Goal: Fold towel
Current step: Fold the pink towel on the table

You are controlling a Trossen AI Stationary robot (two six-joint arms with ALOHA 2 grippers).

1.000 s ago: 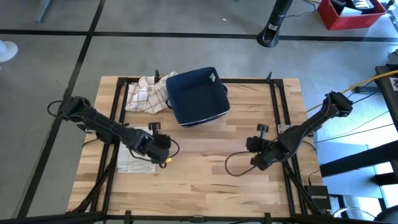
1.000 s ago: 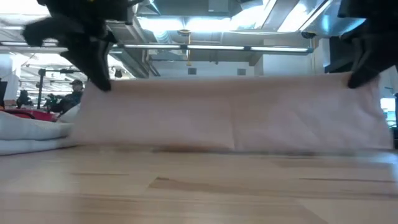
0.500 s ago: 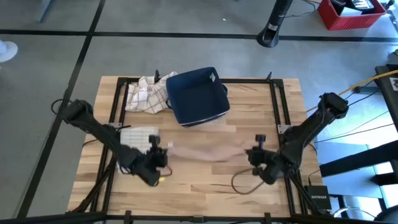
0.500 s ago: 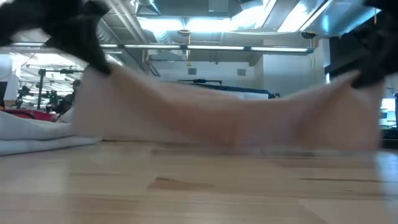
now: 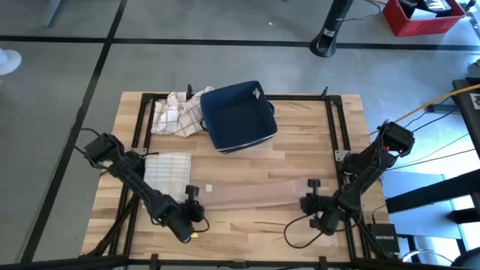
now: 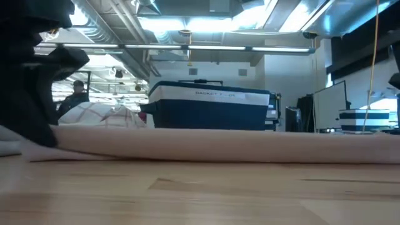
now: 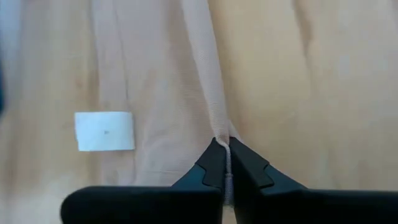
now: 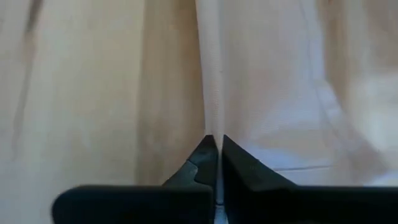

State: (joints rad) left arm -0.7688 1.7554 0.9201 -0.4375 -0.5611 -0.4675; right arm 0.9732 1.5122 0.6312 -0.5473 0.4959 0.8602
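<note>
A beige towel (image 5: pixel 251 193) lies spread on the wooden table near its front edge, stretched between my two grippers. It carries a small white label (image 7: pixel 104 130). My left gripper (image 5: pixel 193 208) is shut on the towel's left end and my right gripper (image 5: pixel 313 206) on its right end. Both are low over the table. In the low view the towel (image 6: pixel 225 145) shows as a flat band across the table, with my left gripper (image 6: pixel 44 134) dark at its left end. My left gripper pinches a raised ridge of the towel's left end (image 7: pixel 219 127) between its two fingers, slanting down from the near left. The ridge runs straight away from the fingertips; the cloth around it lies on the table. How many layers it holds I cannot tell. My right gripper pinches a thin ridge of the towel's right end (image 8: pixel 210 124) between its two fingers, slanting down from the near right. The ridge runs straight on from the fingertips, and the rest of the cloth rests on the table.
A folded white checked towel (image 5: pixel 166 169) lies at the left. A crumpled checked cloth (image 5: pixel 176 112) sits at the far left beside a navy basket (image 5: pixel 238 116) at the far middle. Black frame rails (image 5: pixel 334 135) run along the table's sides.
Both grippers have come down and toward the table's near edge, each still shut on its end of the towel. The towel, which hung as an upright sheet between them, has sagged in the middle and now lies flat on the table.
</note>
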